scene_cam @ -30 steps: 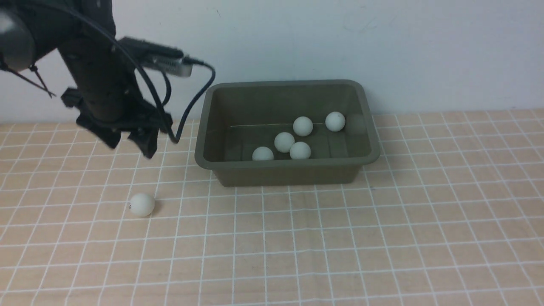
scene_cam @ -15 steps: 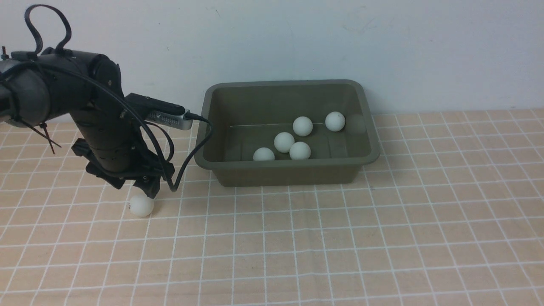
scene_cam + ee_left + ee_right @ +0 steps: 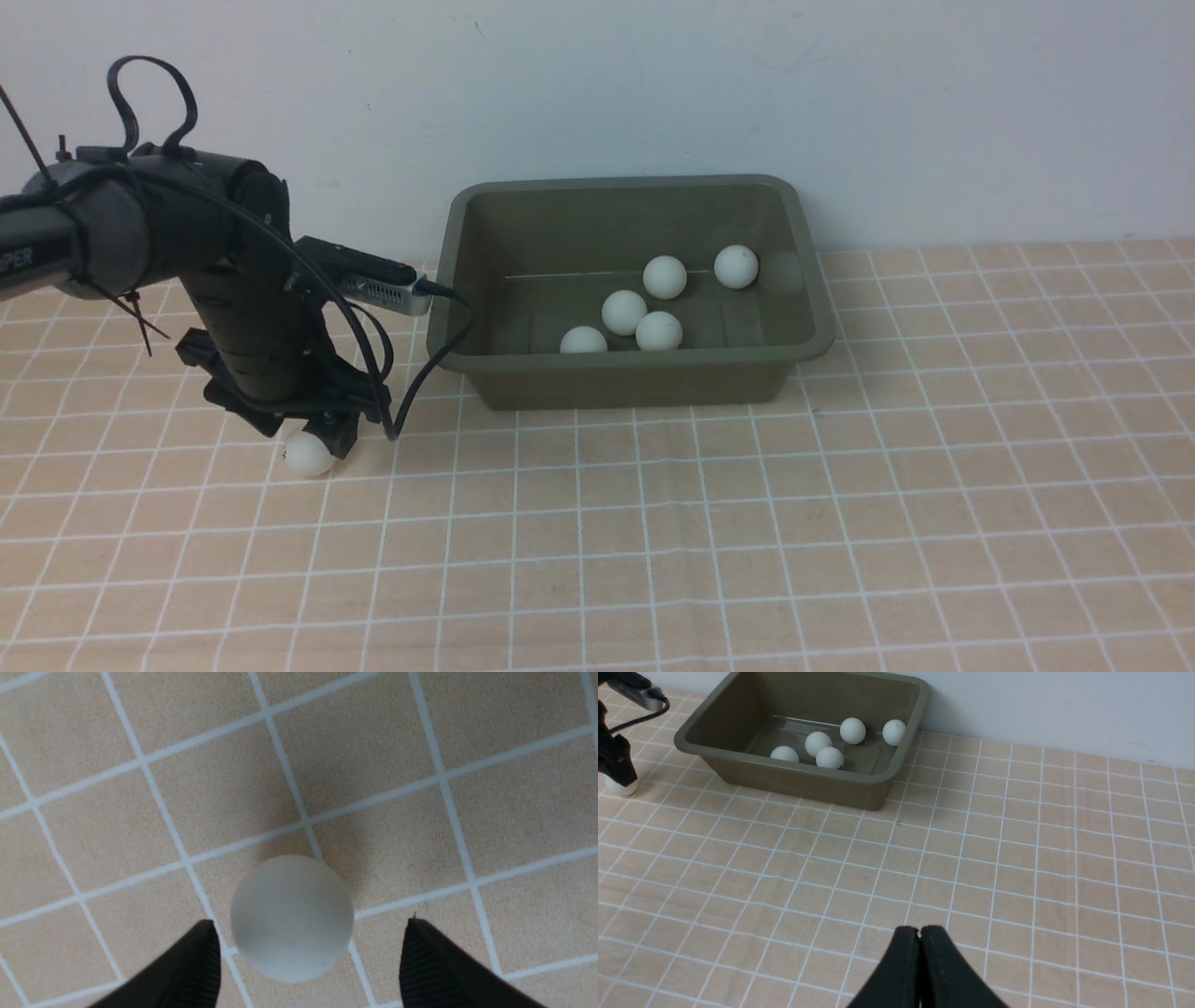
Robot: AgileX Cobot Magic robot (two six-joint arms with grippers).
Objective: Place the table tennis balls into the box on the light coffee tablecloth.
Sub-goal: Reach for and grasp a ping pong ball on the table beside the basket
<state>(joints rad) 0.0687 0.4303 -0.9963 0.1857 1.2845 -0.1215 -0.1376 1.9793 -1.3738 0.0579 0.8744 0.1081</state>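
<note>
The left gripper (image 3: 313, 437) has dropped, jaws wide around the loose ball (image 3: 292, 918); right gripper (image 3: 919, 938) closed empty.

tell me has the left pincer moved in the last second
Yes. The left pincer dropped from box rim height down to the loose ball on the cloth.

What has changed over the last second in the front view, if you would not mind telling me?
The left gripper has come down from above the cloth and now straddles the loose ball, jaws open on either side, not yet closed on it. That ball has not moved. The five balls in the box stayed about where they were, as did the box and the tablecloth.
</note>
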